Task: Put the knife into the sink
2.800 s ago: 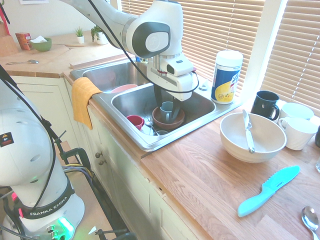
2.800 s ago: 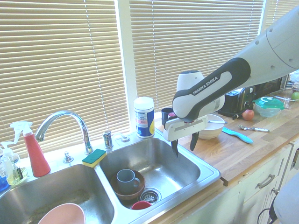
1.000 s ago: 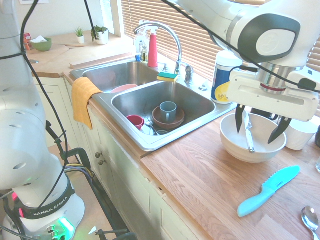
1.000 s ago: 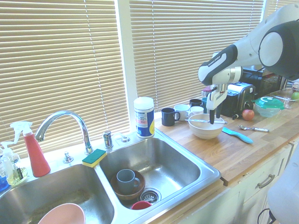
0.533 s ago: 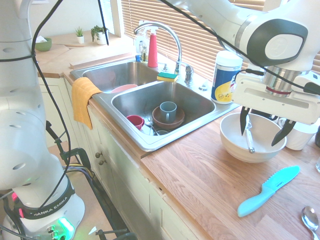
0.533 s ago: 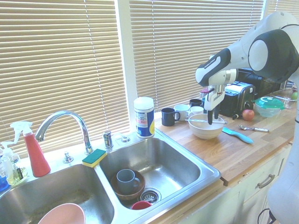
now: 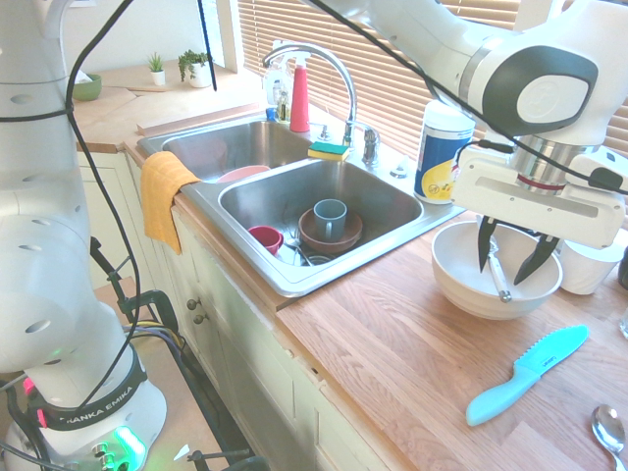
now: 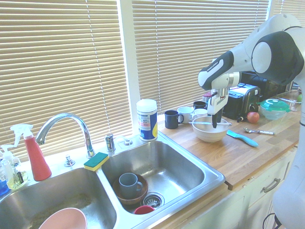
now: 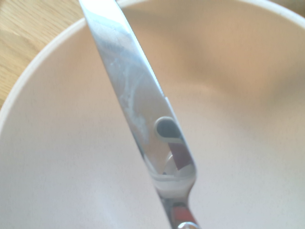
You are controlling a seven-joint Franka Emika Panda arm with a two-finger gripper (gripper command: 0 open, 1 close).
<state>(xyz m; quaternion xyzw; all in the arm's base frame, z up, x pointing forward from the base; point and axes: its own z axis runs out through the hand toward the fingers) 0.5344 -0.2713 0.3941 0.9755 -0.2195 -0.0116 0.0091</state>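
First exterior view: my fingers (image 7: 513, 257) at right of frame, over the bowl (image 7: 497, 272). Knife (image 7: 498, 270) lies across the bowl, between my fingers. Serrated knife (image 7: 527, 376) on the tabletop (image 7: 373, 343) in front of the bowl, lower right; spoon (image 7: 609, 432) beyond it, in the corner. Canister (image 7: 444, 152) behind the bowl, to its left. Sink (image 7: 290, 283) mid-frame, left of the bowl. In its near basin: mug (image 7: 330, 220) in a brown bowl (image 7: 312, 235), cup (image 7: 265, 238) left of them. Sponge (image 7: 328, 151) behind the near basin, beside the faucet (image 7: 350, 98). Towel (image 7: 164, 191) over the sink's left edge.

Second exterior view: toaster (image 8: 242, 101) behind the bowl, apple (image 8: 253, 117) right of it.
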